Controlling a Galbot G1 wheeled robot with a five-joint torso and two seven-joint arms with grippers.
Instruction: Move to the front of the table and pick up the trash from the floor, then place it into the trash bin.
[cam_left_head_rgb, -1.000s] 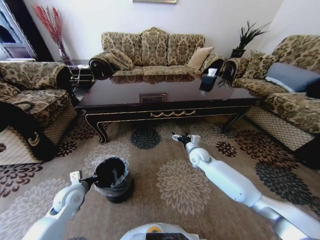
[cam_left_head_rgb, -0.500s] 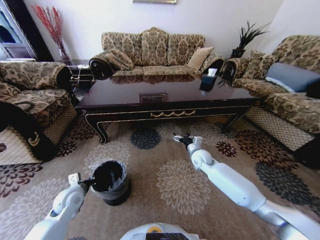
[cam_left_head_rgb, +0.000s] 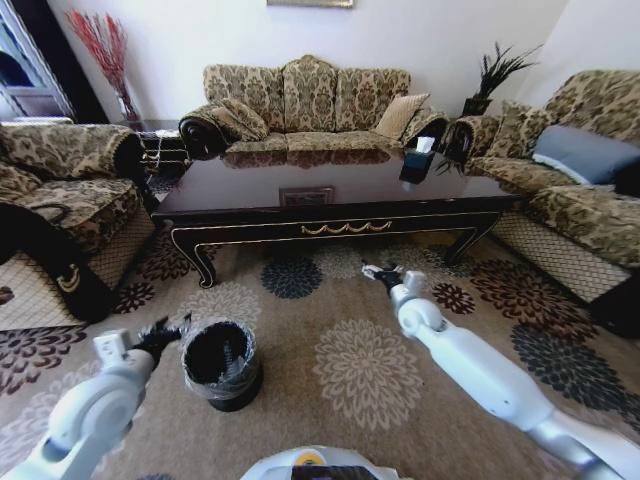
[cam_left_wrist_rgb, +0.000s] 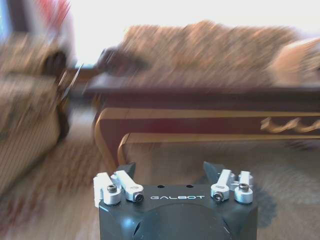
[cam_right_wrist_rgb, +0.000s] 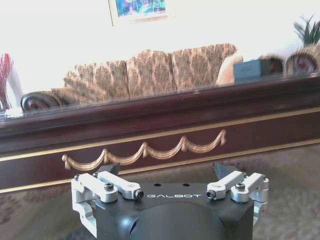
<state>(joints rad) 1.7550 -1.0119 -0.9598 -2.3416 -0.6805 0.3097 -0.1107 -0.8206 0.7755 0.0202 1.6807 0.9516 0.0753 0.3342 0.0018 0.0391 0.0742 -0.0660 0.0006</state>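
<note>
The dark glossy table (cam_left_head_rgb: 330, 198) with gold trim stands straight ahead; its front rail (cam_right_wrist_rgb: 150, 145) shows close in the right wrist view and its curved leg (cam_left_wrist_rgb: 107, 145) in the left wrist view. On the patterned floor (cam_left_head_rgb: 310, 325) the black bag-lined trash bin (cam_left_head_rgb: 220, 362) sits at lower left. My left gripper (cam_left_head_rgb: 165, 330) hovers just left of the bin's rim, open and holding nothing (cam_left_wrist_rgb: 170, 167). High over the carpet before the table, my right gripper (cam_left_head_rgb: 378, 272) is also open and holds nothing (cam_right_wrist_rgb: 167, 169). The trash is out of view.
Patterned sofas ring the table: one behind (cam_left_head_rgb: 310, 100), an armchair on the left (cam_left_head_rgb: 60, 200), another sofa on the right (cam_left_head_rgb: 580, 190). A dark tissue box (cam_left_head_rgb: 417, 160) stands on the table's right end. Open carpet lies between bin and right arm.
My left gripper has swung left, from over the bin's rim to beside it. The right gripper has shifted a little to the right along the table's front.
</note>
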